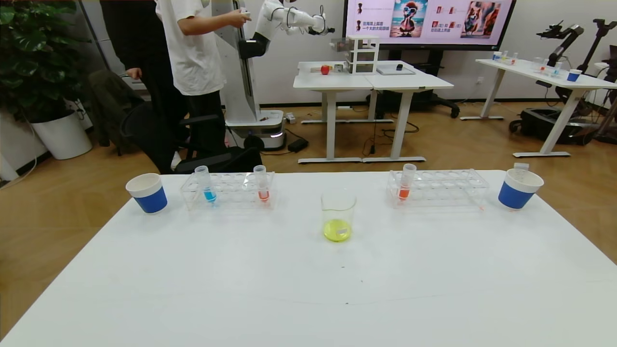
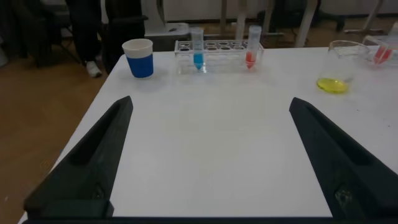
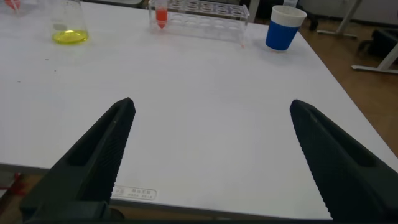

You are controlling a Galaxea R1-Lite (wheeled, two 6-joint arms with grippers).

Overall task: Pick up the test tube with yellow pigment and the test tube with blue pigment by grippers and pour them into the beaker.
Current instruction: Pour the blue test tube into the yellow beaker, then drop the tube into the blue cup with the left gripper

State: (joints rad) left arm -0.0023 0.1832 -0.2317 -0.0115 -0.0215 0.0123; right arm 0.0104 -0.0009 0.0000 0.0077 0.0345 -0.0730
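— Between both pairs of jaws, what do you find?

— Nothing but bare bench (image 1: 308, 289). The left gripper (image 2: 208, 155) and the right gripper (image 3: 208, 155) each stand spread wide and empty at the near edge, well short of the beaker (image 1: 338, 214).

— And the beaker itself?

— Upright, mid-bench, with a shallow pool of yellow liquid at its bottom. So I judge the yellow pour is already made.

— Then where is the test tube with yellow pigment?

— I cannot see one with yellow in it. A clear tube top pokes out of the right paper cup (image 1: 518, 189), far right of the beaker; that may be it, emptied, but I cannot tell.

— The blue one?

— The test tube with blue pigment (image 1: 206, 185) stands upright in the left rack (image 1: 226, 192), left of the beaker and beyond it, blue liquid unpoured. An orange-red tube (image 1: 261, 184) shares that rack, nearer the beaker; another (image 1: 406, 182) sits in the right rack (image 1: 438, 189).

— What remains?

— By my reckoning, half: the left gripper must fetch the blue tube and tip it into the beaker.
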